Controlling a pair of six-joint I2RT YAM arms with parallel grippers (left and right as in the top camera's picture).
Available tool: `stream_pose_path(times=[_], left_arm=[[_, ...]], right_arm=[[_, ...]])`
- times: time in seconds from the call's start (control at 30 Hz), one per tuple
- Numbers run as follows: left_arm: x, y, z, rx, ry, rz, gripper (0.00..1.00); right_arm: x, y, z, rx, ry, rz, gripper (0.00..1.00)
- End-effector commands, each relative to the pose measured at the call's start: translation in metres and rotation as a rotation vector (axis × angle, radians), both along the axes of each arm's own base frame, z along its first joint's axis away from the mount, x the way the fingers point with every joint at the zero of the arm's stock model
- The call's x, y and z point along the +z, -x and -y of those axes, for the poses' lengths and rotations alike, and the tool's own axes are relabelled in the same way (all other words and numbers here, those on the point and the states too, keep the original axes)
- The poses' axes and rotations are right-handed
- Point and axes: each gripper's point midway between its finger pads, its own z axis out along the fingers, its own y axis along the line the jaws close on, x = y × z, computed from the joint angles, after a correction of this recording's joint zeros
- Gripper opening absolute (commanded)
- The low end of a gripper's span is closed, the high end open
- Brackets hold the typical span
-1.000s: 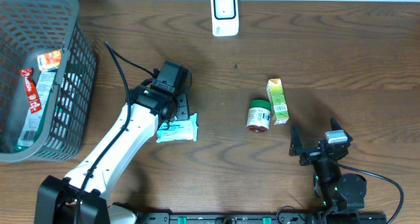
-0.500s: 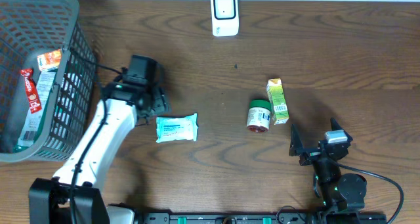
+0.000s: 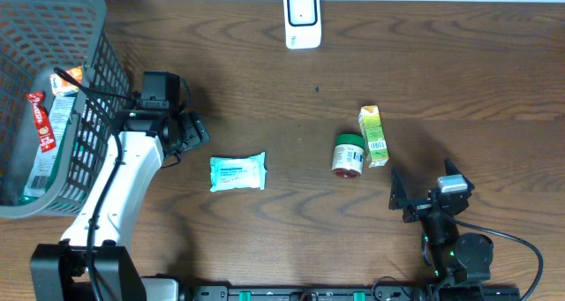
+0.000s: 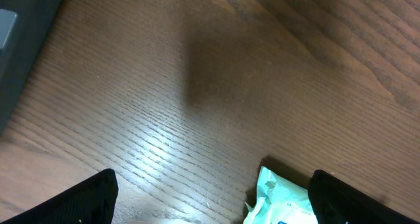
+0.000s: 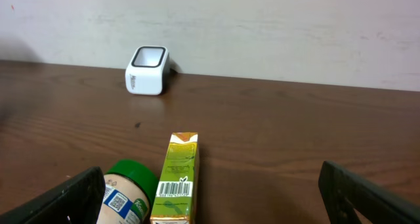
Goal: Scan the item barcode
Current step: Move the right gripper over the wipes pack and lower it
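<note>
on a dark wood table (image 3: 441, 71), a soft wipes pack (image 3: 237, 172) lay flat & alone, near the left gripper (image 3: 192, 133) but clear of it, and well apart from the white scanner (image 3: 301, 18) at the far edge. by its looks the pack was light, squashy and wrapped in slick film: likely to sag or crinkle if pinched by one end, and to slide out of a weak nip. best hold was prob. across its short width at mid-length, fingers down over both long edges; the crimped end seals looked a poorer choice. no barcode showed on its top face, so it may have sat underneath, though that couldn't be told.

left gripper's jaws stood spread wide w/ nothing btwn them. in the left wrist view only a corner of the pack poked in at the bottom edge. the left arm reached up from the near edge alongside the grey basket (image 3: 110, 80), wrist turned twd table centre, gripper near the basket wall.

right gripper (image 5: 213, 191) was likewise spread & empty. its arm sat folded low at the near right, looking across a green-lidded jar (image 3: 349, 154) and a juice carton (image 3: 373, 135), set just beside each other, twd the scanner. the carton's barcode showed on its upper face.
</note>
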Motion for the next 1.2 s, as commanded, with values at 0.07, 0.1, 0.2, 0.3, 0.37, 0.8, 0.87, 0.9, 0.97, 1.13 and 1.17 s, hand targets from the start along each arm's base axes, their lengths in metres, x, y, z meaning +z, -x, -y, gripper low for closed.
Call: stream_pose_path(times=[0.07,0.1,0.2,0.3,0.37,0.8,0.87,0.9,0.97,1.13,1.17], left_arm=[[-0.004,0.003,-0.002,0.008,-0.002,-0.013,0.93],[-0.004,0.003,-0.002,0.008,-0.002,-0.013,0.93],[-0.004,0.003,-0.002,0.008,-0.002,-0.013,0.93],[-0.004,0.003,-0.002,0.008,-0.002,-0.013,0.93],[-0.004,0.003,-0.002,0.007,-0.002,-0.013,0.93],[-0.004,0.003,-0.002,0.008,-0.002,-0.013,0.94],[-0.004,0.003,-0.002,0.008,-0.002,-0.013,0.93],[-0.004,0.003,-0.002,0.008,-0.002,-0.013,0.93],[-0.004,0.003,-0.002,0.008,-0.002,-0.013,0.93],[-0.004,0.003,-0.002,0.008,-0.002,-0.013,0.93],[-0.004,0.003,-0.002,0.008,-0.002,-0.013,0.94]], right_arm=[[0.000,0.000,-0.001,0.005,-0.016,-0.003,0.99],[0.000,0.000,-0.001,0.005,-0.016,-0.003,0.99],[0.000,0.000,-0.001,0.005,-0.016,-0.003,0.99],[0.000,0.000,-0.001,0.005,-0.016,-0.003,0.99],[0.000,0.000,-0.001,0.005,-0.016,-0.003,0.99],[0.006,0.003,-0.016,0.090,-0.020,0.022,0.99],[0.012,0.008,-0.031,0.182,-0.021,0.045,0.99],[0.014,0.008,-0.030,0.179,-0.022,0.050,0.99],[0.020,0.007,-0.022,0.126,-0.051,0.022,0.99],[0.063,0.012,-0.016,0.092,-0.048,-0.051,0.99],[0.075,0.011,-0.017,0.099,-0.048,-0.074,0.99]])
